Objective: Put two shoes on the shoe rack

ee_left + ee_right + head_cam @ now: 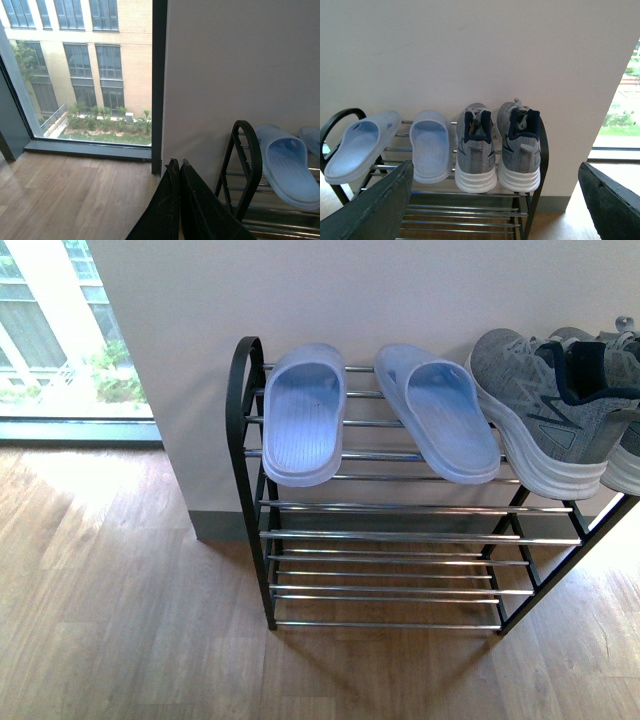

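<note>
Your left gripper (179, 167): fingers pressed together, nothing between. Your right gripper (495, 200): fingers spread wide, empty.

Pale blue slides (380, 415) and grey sneakers (497, 147) side by side, top tier, shoe rack (400, 540)

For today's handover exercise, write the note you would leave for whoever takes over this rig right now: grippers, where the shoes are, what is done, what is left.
Left gripper: shut, empty, off the rack's left end.
Right gripper: open, empty, facing the rack.
Top tier of the shoe rack: two pale blue slides, then two grey sneakers, heels outward.
Done: all four shoes rest on the rack.
Left: seemingly nothing; one slide lies askew.
</note>
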`<control>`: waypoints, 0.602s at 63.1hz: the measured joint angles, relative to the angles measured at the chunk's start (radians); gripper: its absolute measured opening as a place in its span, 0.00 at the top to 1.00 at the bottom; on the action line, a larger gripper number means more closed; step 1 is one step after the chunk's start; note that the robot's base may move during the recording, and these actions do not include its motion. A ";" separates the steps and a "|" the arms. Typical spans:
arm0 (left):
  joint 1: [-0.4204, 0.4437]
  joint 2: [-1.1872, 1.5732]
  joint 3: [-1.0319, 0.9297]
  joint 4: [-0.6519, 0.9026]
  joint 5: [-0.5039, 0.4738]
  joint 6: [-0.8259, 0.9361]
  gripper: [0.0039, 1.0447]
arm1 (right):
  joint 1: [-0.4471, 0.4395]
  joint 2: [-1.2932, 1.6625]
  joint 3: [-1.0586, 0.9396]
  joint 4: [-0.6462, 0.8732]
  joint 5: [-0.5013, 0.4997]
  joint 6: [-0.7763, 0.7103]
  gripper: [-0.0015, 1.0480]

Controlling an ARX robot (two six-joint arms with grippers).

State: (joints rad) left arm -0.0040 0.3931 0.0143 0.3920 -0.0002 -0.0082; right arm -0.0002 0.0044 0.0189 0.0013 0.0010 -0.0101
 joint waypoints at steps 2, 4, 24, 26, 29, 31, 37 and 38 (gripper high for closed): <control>0.000 -0.016 0.000 -0.016 0.000 0.000 0.99 | 0.000 0.000 0.000 0.000 0.000 0.000 0.09; 0.000 -0.029 0.000 -0.028 0.000 0.000 0.99 | 0.000 0.000 0.000 0.000 0.000 0.000 0.09; 0.000 -0.148 0.000 -0.148 0.000 0.000 0.99 | 0.000 0.000 0.000 0.000 0.000 0.000 0.09; 0.000 -0.158 0.000 -0.156 0.000 0.000 0.99 | 0.000 0.000 0.000 0.000 0.000 0.000 0.09; 0.000 -0.173 0.000 -0.169 0.000 0.000 0.99 | 0.000 0.000 0.000 0.000 0.000 0.000 0.09; 0.000 -0.181 0.000 -0.177 0.000 0.000 0.99 | 0.000 0.000 0.000 0.000 0.000 0.000 0.09; 0.000 -0.202 0.000 -0.200 0.000 0.000 0.99 | 0.000 0.000 0.000 0.000 0.000 0.000 0.09; 0.000 -0.206 0.000 -0.204 0.000 0.000 0.99 | 0.000 0.000 0.000 0.000 0.000 0.000 0.09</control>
State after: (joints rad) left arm -0.0036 0.1871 0.0143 0.1879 -0.0002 -0.0082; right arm -0.0002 0.0044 0.0189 0.0013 0.0010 -0.0101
